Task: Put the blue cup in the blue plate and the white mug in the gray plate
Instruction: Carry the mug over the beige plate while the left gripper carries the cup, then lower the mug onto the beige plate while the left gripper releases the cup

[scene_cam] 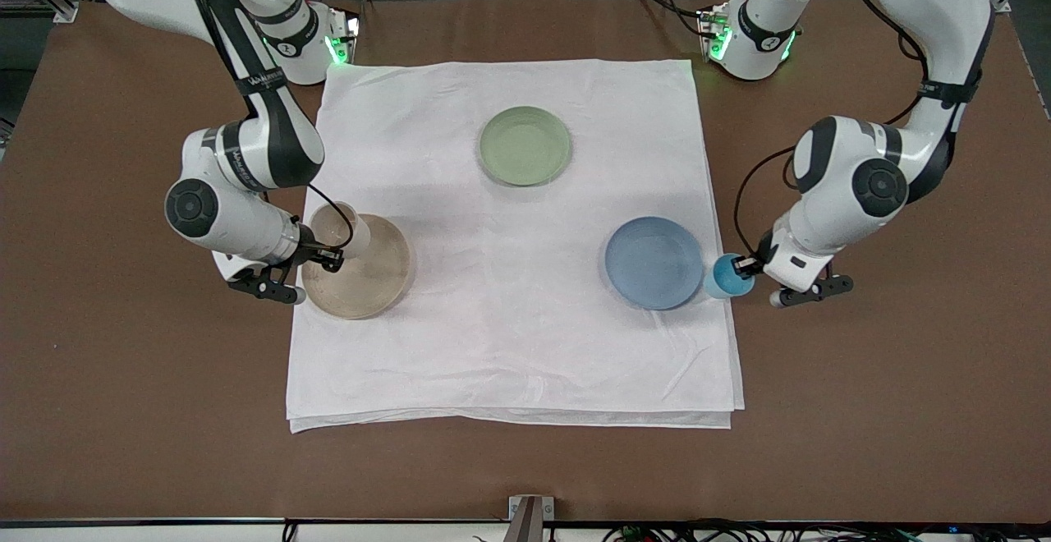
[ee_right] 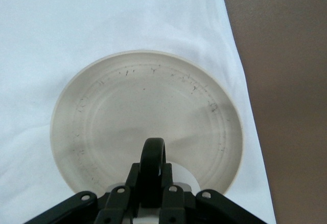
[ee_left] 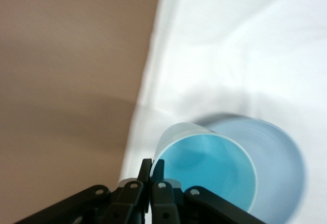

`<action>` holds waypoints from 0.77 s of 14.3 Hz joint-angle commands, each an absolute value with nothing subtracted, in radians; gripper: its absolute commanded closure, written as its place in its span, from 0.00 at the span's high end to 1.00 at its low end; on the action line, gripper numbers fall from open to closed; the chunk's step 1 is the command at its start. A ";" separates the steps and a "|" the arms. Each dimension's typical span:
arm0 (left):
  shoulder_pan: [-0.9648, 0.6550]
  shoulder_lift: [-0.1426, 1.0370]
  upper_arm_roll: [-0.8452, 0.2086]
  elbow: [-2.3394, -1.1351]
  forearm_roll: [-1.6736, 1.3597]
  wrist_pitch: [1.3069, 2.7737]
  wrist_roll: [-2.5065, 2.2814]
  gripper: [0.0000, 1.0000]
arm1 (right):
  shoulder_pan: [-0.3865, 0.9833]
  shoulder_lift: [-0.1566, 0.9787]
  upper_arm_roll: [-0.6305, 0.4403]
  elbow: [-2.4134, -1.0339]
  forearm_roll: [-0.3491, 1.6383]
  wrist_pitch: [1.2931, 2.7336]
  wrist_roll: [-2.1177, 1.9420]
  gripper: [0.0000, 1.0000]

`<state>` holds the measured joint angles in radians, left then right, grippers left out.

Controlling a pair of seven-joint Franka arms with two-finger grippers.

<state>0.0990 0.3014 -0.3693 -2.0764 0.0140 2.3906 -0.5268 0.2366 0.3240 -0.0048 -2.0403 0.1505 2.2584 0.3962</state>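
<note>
My right gripper (scene_cam: 328, 259) is shut on the dark loop handle (ee_right: 153, 157) of the white mug (scene_cam: 343, 231) and holds it over the gray plate (scene_cam: 361, 279), near the rim at the right arm's end. The right wrist view shows the plate (ee_right: 127, 116) below the mug's white body (ee_right: 180, 175). My left gripper (scene_cam: 745, 265) is shut on the rim of the blue cup (scene_cam: 727, 277), which is tilted beside the blue plate (scene_cam: 654, 263) at the cloth's edge. The left wrist view shows the cup (ee_left: 209, 170) overlapping the plate's rim (ee_left: 288, 162), with my gripper (ee_left: 152, 169) pinching its wall.
A white cloth (scene_cam: 509, 345) covers the middle of the brown table (scene_cam: 123, 361). A pale green plate (scene_cam: 525, 145) lies on it, farther from the front camera than the other two plates. The arm bases stand along the table's back edge.
</note>
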 commanded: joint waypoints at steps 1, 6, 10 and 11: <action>0.057 0.299 -0.399 -2.109 0.006 2.405 -0.630 0.01 | 0.244 0.328 -0.015 -2.083 0.170 2.322 0.397 0.04; -0.008 0.367 -0.394 -2.149 0.020 2.540 -0.741 0.06 | 0.238 0.327 -0.015 -2.068 0.169 2.310 0.388 1.00; 0.009 0.318 -0.391 -2.125 0.049 2.481 -0.744 1.00 | 0.204 0.301 -0.029 -1.921 0.155 2.081 0.300 1.00; 0.009 0.289 -0.391 -2.085 0.054 2.417 -0.741 1.00 | 0.154 0.304 -0.034 -1.837 0.155 1.981 0.219 1.00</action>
